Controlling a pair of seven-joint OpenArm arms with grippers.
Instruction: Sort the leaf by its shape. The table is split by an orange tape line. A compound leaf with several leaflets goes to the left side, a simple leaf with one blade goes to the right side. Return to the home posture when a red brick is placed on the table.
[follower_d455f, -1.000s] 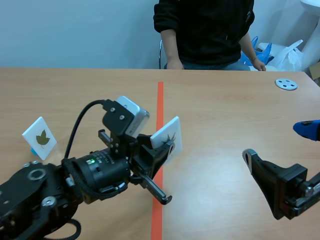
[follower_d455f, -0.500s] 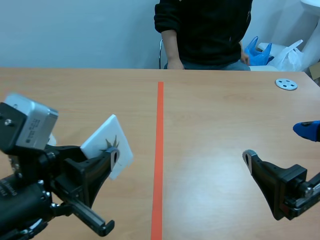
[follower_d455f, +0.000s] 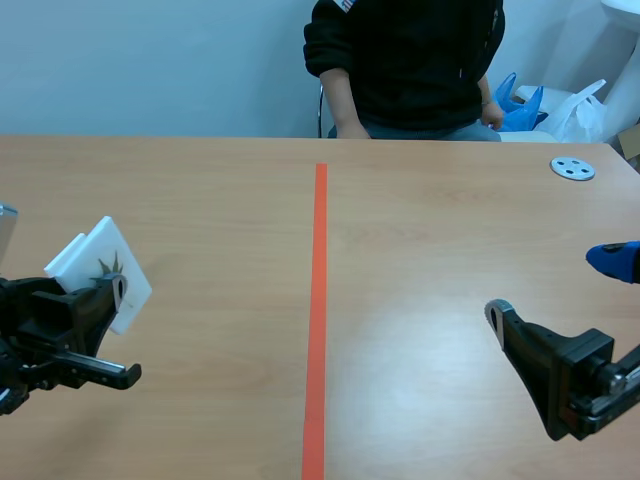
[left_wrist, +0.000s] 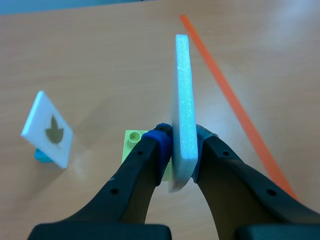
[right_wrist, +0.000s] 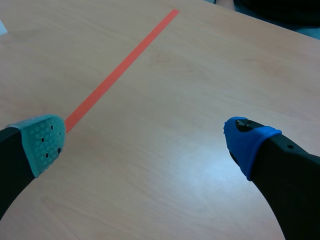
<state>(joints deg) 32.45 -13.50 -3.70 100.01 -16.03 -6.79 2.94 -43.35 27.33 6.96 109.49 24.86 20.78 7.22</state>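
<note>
A white card (follower_d455f: 112, 268) printed with a many-pointed compound leaf is pinched in my left gripper (follower_d455f: 105, 292), low over the table's far left side. In the left wrist view this card (left_wrist: 182, 95) shows edge-on between the fingers (left_wrist: 150, 150), with a green brick base (left_wrist: 133, 142) just under it. A second white card (left_wrist: 48, 130) with a single dark leaf stands on a blue base beside it, and part of it (follower_d455f: 65, 257) shows behind the held card. My right gripper (follower_d455f: 555, 290) rests open at the lower right, its pads (right_wrist: 44, 141) spread over bare wood.
The orange tape line (follower_d455f: 318, 300) runs down the table's middle. A person in black (follower_d455f: 410, 60) sits across the table. A grey disc with holes (follower_d455f: 573, 168) lies at the far right, and blue and white bags (follower_d455f: 560, 105) sit beyond the edge.
My left arm has carried the compound-leaf card from the tape line to the far left side and lowered it near the other card. The right arm has stayed still.
</note>
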